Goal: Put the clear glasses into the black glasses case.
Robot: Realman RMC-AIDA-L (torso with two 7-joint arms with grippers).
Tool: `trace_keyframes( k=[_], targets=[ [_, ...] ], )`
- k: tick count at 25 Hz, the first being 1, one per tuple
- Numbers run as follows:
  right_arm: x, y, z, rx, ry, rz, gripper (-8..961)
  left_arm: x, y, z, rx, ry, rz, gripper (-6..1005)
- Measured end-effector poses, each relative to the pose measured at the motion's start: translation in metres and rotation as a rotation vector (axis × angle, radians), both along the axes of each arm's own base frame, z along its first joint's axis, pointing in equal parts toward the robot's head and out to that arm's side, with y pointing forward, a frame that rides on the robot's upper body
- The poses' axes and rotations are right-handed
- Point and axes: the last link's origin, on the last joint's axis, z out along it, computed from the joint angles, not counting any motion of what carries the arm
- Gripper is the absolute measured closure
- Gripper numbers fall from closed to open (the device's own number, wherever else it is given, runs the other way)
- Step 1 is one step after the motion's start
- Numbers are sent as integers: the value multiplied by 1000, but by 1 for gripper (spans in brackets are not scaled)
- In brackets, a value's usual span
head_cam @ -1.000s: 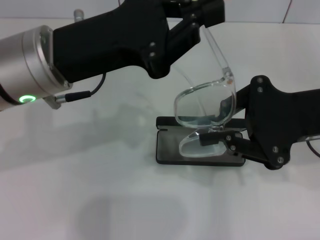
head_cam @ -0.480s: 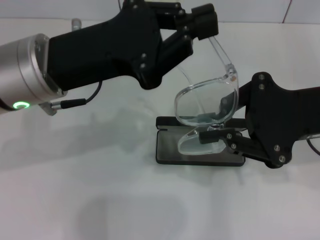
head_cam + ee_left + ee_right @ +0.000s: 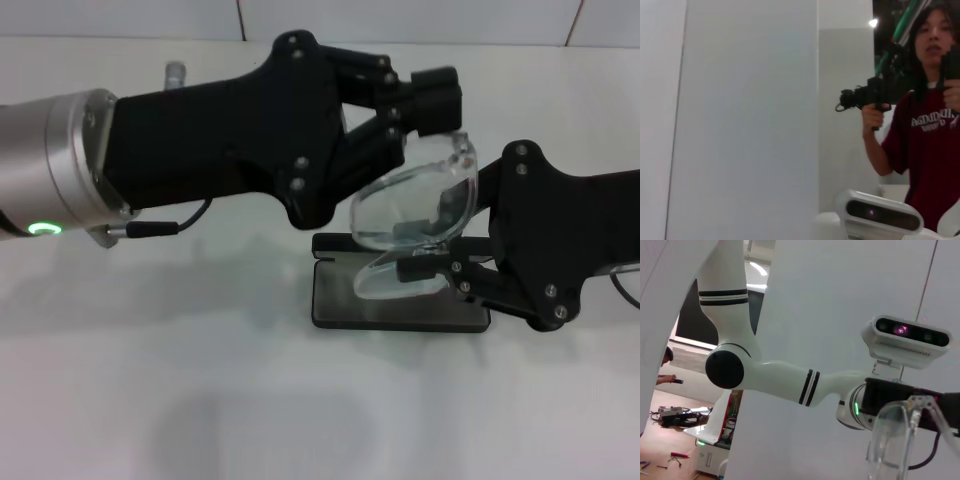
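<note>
The clear glasses (image 3: 410,205) stand on end above the open black glasses case (image 3: 340,305), which lies flat on the white table with its grey lining up. My right gripper (image 3: 425,268) comes in from the right and is shut on the glasses at the lower lens. From the left, my left gripper (image 3: 437,100) is shut on the upper clear arm near its hinge (image 3: 462,150). The right wrist view shows a clear piece of the glasses (image 3: 900,440). The left wrist view shows none of these things.
A small metal post (image 3: 175,72) is fixed to my left arm. A dark cable (image 3: 625,290) lies at the right edge. The left wrist view shows a person (image 3: 925,125) beyond a wall.
My left gripper has come down and to the right, swinging the glasses' upper arm partway down. The right gripper and case stayed in place.
</note>
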Motion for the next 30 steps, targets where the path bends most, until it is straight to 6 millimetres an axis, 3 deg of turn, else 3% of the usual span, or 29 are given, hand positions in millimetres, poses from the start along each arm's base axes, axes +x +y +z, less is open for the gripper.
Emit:
trace_keyframes(
  k=[30],
  targets=[
    [3,-1,-3,-20,0,19,834,4,-1,-6,-57,58,-33,934]
  ],
)
